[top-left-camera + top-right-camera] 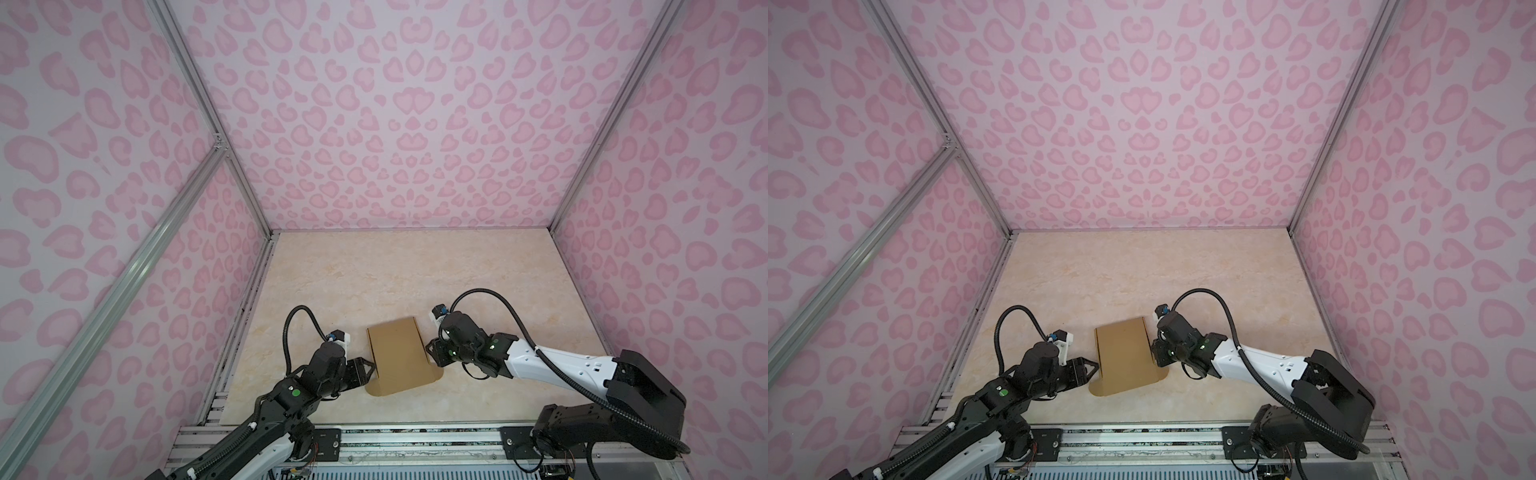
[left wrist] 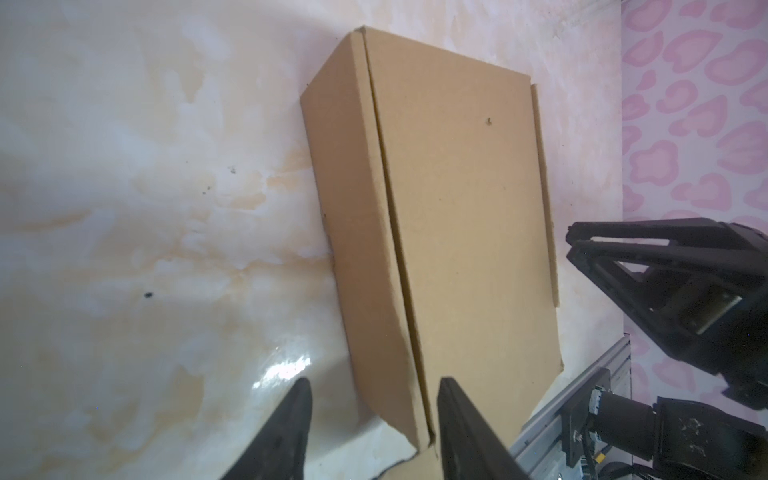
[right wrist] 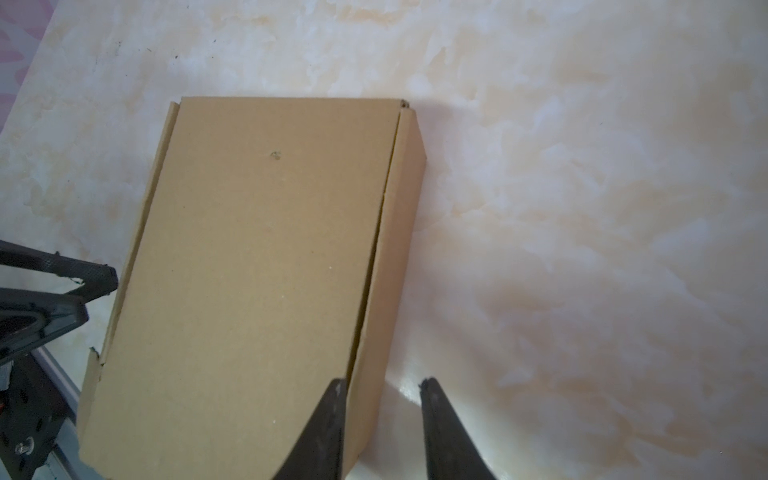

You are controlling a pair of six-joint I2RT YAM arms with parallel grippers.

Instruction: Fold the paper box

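**Between your two grippers, the paper box lies long-ways**

Up high, in both top views, the paper box (image 1: 401,365) (image 1: 1125,361) sits on the table (image 1: 374,282) near the front edge. Its long side runs away from you, toward the back wall. The lid (image 1: 397,343) looks shut. A round flap (image 1: 384,390) sticks out from the lid, above the table, at the near end (that bit looks like the job left to do). Your left gripper (image 1: 372,370) is just beside the box's left long side, close to the near corner. Your right gripper (image 1: 432,355) is just beside the right long side. Neither arm looks nearer than the other.

On the left wrist view, the left gripper (image 2: 374,386) has its jaws spread. A side wall (image 2: 353,208) of the box stands between them, with a gap on the table side, so nothing is pinched. Across the box you can see the right gripper (image 2: 575,241), jaws a little apart.

On the right wrist view, the right gripper (image 3: 382,384) has its jaws spread too, but less wide. One finger is over the lid's edge and the other is over bare table. The right side wall is between them, and you can see no pinch.

Each pair of jaws has a wall between it, so a squeeze would likely catch that wall. Go slow, because the card looks thin and could bend.
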